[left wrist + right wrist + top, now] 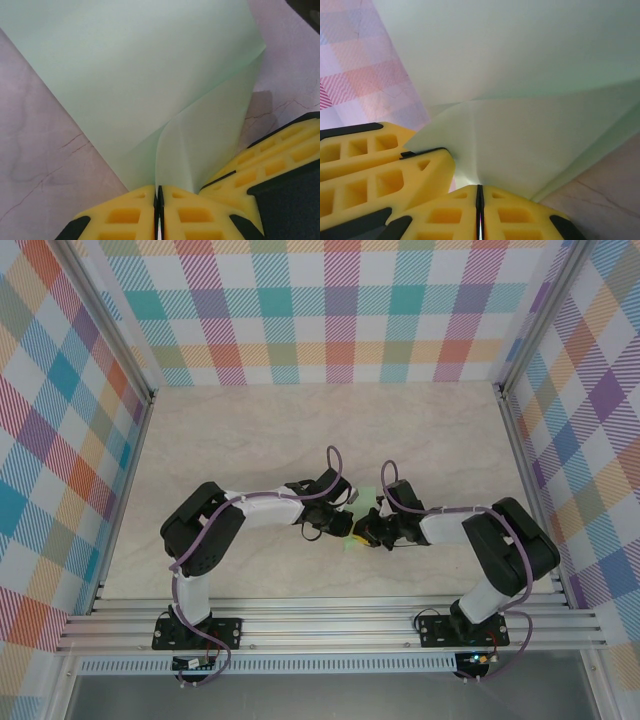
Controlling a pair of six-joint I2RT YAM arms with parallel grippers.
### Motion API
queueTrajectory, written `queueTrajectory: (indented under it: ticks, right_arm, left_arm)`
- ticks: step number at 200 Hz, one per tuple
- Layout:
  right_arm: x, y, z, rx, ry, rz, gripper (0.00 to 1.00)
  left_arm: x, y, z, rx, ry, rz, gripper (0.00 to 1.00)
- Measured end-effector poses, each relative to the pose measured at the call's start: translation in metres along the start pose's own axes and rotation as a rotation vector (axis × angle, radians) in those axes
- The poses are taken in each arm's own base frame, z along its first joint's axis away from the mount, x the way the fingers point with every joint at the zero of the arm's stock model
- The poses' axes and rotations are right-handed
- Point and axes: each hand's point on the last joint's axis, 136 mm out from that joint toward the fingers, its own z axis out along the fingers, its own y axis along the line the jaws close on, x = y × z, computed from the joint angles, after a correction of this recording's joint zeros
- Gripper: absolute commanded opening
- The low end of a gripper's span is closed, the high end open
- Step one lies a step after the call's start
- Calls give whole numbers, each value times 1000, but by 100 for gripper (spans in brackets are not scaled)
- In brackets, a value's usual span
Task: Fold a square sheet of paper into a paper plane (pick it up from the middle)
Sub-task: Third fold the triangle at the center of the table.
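At the middle of the pale marbled tabletop (250, 440), the thin mint-green square sheet of paper (125, 75) has both hands at it — left gripper (159, 212) and right gripper (480, 212) both still slightly open, side by side. Pulling apart could tear it; a slack pinch would skew the crease. Tabletop edges stand well apart — room all round.

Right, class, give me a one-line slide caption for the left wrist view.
Left hand meets the curling pale mint-green paper sheet over a marbled tabletop.
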Motion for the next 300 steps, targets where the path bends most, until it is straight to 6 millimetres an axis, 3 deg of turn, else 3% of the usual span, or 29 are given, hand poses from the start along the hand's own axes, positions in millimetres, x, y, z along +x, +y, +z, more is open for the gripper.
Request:
queueTrajectory:
  ticks: [84, 156, 188, 300]
  right_arm:
    - [6, 2, -9, -17, -22, -22, 12]
    - [18, 8, -4, -40, -7, -43, 13]
    - [17, 0, 2, -17, -6, -33, 12]
    - [22, 11, -4, -18, -32, -62, 14]
  left_arm:
    - [-1, 0, 1, 0, 5, -1, 11]
    - [-2, -1, 1, 0, 8, -1, 11]
    - [-3, -1, 1, 0, 8, 2, 11]
    - [-3, -1, 2, 0, 8, 6, 11]
